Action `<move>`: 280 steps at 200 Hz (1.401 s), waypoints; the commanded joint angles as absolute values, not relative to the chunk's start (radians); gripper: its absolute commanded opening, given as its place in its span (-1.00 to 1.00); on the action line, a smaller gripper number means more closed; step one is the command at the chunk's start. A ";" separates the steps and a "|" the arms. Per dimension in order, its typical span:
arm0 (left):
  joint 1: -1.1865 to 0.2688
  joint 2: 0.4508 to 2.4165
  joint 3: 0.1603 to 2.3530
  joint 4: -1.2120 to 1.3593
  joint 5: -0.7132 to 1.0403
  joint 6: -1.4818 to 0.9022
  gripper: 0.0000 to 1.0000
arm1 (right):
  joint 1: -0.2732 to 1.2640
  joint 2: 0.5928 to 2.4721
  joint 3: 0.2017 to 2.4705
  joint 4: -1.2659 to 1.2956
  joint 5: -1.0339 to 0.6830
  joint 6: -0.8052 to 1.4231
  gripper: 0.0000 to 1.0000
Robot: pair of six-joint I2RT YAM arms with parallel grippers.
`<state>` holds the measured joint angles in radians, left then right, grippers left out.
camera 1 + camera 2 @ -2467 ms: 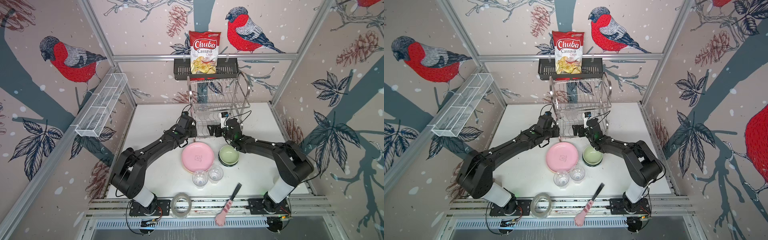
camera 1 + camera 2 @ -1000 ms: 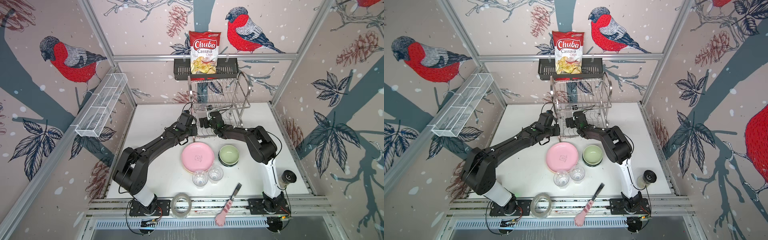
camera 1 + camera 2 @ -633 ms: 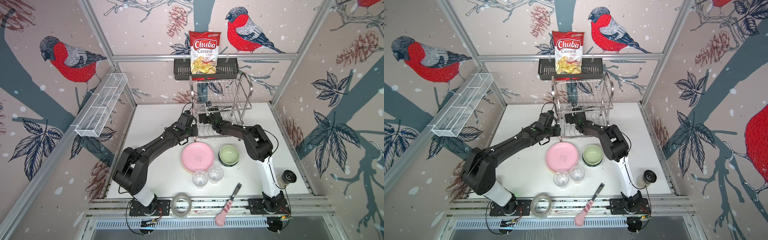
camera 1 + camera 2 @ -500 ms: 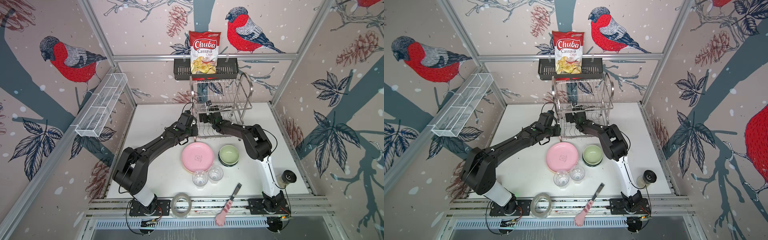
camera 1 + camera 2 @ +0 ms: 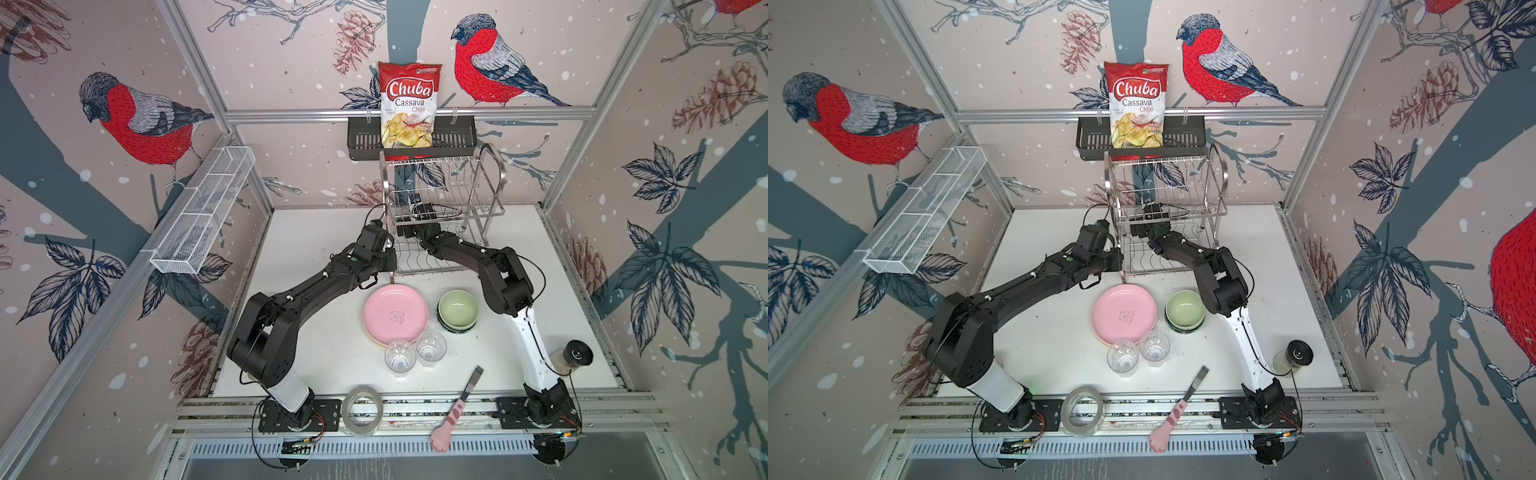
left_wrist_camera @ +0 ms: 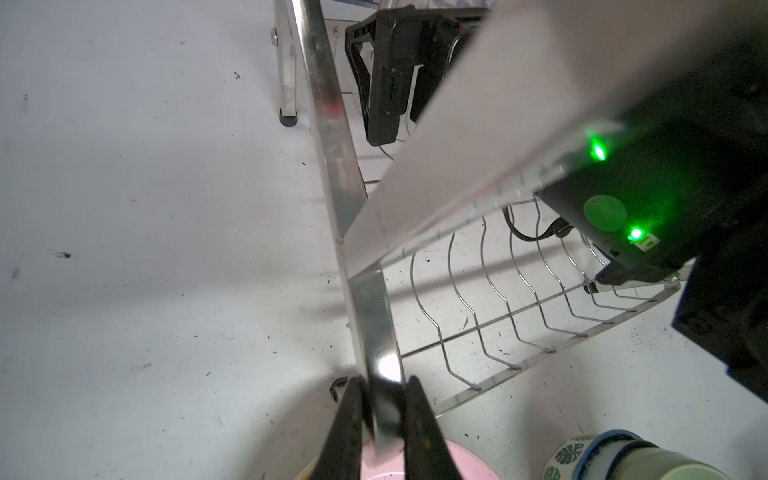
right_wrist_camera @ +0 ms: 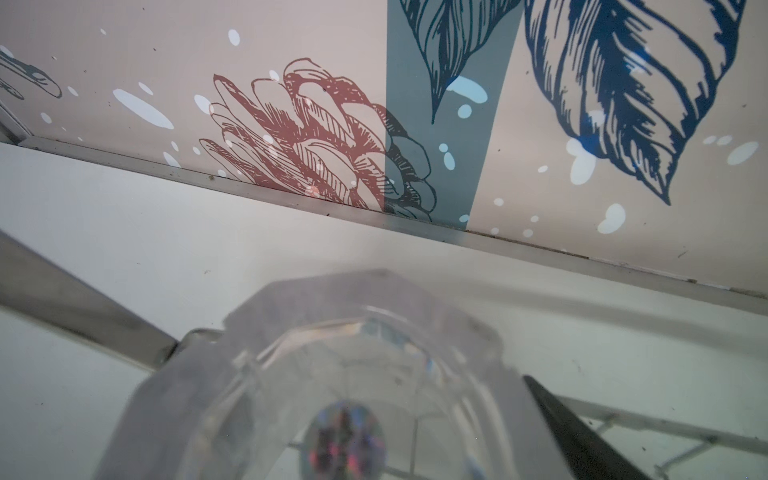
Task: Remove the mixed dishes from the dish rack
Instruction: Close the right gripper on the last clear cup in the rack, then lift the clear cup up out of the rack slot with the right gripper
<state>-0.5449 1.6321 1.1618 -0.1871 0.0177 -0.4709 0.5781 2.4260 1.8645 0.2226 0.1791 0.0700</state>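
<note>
At the back of the white desk [image 5: 311, 353] stands the dish rack [image 5: 436, 259], a two-tier steel wire frame, with both black arms reaching to it. The left gripper [image 6: 384, 399] has its jaws closed tight on the flat steel upright at the rack's front corner. This looks like bracing, so that the light frame does not slide or tip. The right gripper [image 5: 417, 210] reaches in among the wires, its jaws spread wide on either side of a clear glass [image 7: 345, 395]. One dark finger [image 7: 590, 457] shows just beside the glass wall, and no squeeze is evident. This glass is the only dish visible in the rack, and which tier it rests on cannot be told. In front of the rack, on the desk, sit a pink plate [image 5: 395, 318] topping a small stack, a pale green bowl [image 5: 458, 311] nested on other bowls, and two more glasses [image 5: 400, 357] side by side. The glass in the rack is probably light, rigid, slick and brittle, with faceted sides. A hold across its body on two opposite facets, with gentle pressure, seems safest. It would then need lifting clear of the wires before being drawn out.
</note>
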 commanded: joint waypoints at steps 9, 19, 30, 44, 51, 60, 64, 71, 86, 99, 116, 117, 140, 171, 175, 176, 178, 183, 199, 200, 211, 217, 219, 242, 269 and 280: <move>-0.548 1.628 1.161 -0.223 0.106 -0.417 -0.74 | 0.565 2.444 1.877 0.202 0.172 0.069 0.85; -0.548 1.628 1.163 -0.223 0.108 -0.416 -0.74 | 0.565 2.444 1.876 0.197 0.163 0.071 0.81; -0.548 1.629 1.165 -0.223 0.107 -0.415 -0.74 | 0.566 2.442 1.873 0.188 0.153 0.074 0.74; -0.548 1.632 1.170 -0.227 0.107 -0.414 -0.74 | 0.568 2.438 1.872 0.172 0.143 0.077 0.64; -0.548 1.632 1.172 -0.228 0.106 -0.414 -0.74 | 0.568 2.436 1.872 0.164 0.138 0.082 0.60; -0.548 1.634 1.172 -0.230 0.105 -0.414 -0.74 | 0.569 2.430 1.866 0.162 0.134 0.084 0.54; -0.547 1.635 1.173 -0.230 0.106 -0.414 -0.74 | 0.570 2.426 1.861 0.163 0.133 0.085 0.53; -0.546 1.637 1.172 -0.229 0.107 -0.416 -0.74 | 0.571 2.423 1.854 0.164 0.133 0.086 0.46; -0.546 1.637 1.169 -0.229 0.106 -0.419 -0.74 | 0.571 2.411 1.838 0.160 0.126 0.092 0.28; -0.545 1.638 1.165 -0.230 0.101 -0.424 -0.74 | 0.571 2.395 1.821 0.154 0.117 0.102 0.08; -0.543 1.649 1.170 -0.232 0.108 -0.426 -0.74 | 0.571 2.367 1.781 0.163 0.095 0.117 -0.15; -0.543 1.650 1.171 -0.232 0.108 -0.426 -0.74 | 0.571 2.365 1.778 0.164 0.094 0.118 -0.16; -0.539 1.665 1.190 -0.239 0.118 -0.432 -0.74 | 0.571 2.320 1.707 0.202 0.067 0.141 -0.39; -0.535 1.658 1.181 -0.232 0.112 -0.441 -0.74 | 0.571 2.277 1.638 0.230 0.013 0.183 -0.59; -0.535 1.655 1.179 -0.230 0.111 -0.442 -0.74 | 0.571 2.270 1.631 0.236 0.006 0.190 -0.61; -0.535 1.656 1.179 -0.230 0.111 -0.441 -0.74 | 0.571 2.269 1.628 0.237 0.005 0.192 -0.61; -0.535 1.655 1.179 -0.230 0.109 -0.442 -0.74 | 0.571 2.266 1.624 0.239 0.002 0.196 -0.62; -0.534 1.654 1.177 -0.230 0.107 -0.443 -0.74 | 0.569 2.260 1.613 0.247 -0.007 0.204 -0.65; -0.532 1.654 1.175 -0.229 0.104 -0.443 -0.74 | 0.566 2.247 1.579 0.273 -0.044 0.233 -0.70; -0.532 1.655 1.175 -0.229 0.104 -0.443 -0.74 | 0.565 2.247 1.577 0.275 -0.046 0.235 -0.71; -0.532 1.655 1.175 -0.229 0.101 -0.443 -0.74 | 0.560 2.239 1.560 0.290 -0.075 0.262 -0.73; -0.530 1.656 1.175 -0.230 0.101 -0.442 -0.74 | 0.556 2.236 1.550 0.301 -0.094 0.278 -0.74; -0.531 1.655 1.174 -0.229 0.101 -0.441 -0.74 | 0.556 2.235 1.546 0.304 -0.100 0.283 -0.74; -0.529 1.656 1.176 -0.232 0.098 -0.438 -0.74 | 0.535 2.218 1.500 0.359 -0.186 0.352 -0.78; -0.526 1.658 1.173 -0.231 0.097 -0.437 -0.74 | 0.502 2.190 1.435 0.456 -0.304 0.459 -0.80; -0.524 1.659 1.172 -0.231 0.098 -0.437 -0.74 | 0.491 2.178 1.409 0.503 -0.346 0.501 -0.82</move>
<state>-0.5274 1.6535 1.1793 -0.1856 0.0628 -0.4706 0.5091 2.2036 1.4548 0.4332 -0.1917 0.3634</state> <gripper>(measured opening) 0.163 0.801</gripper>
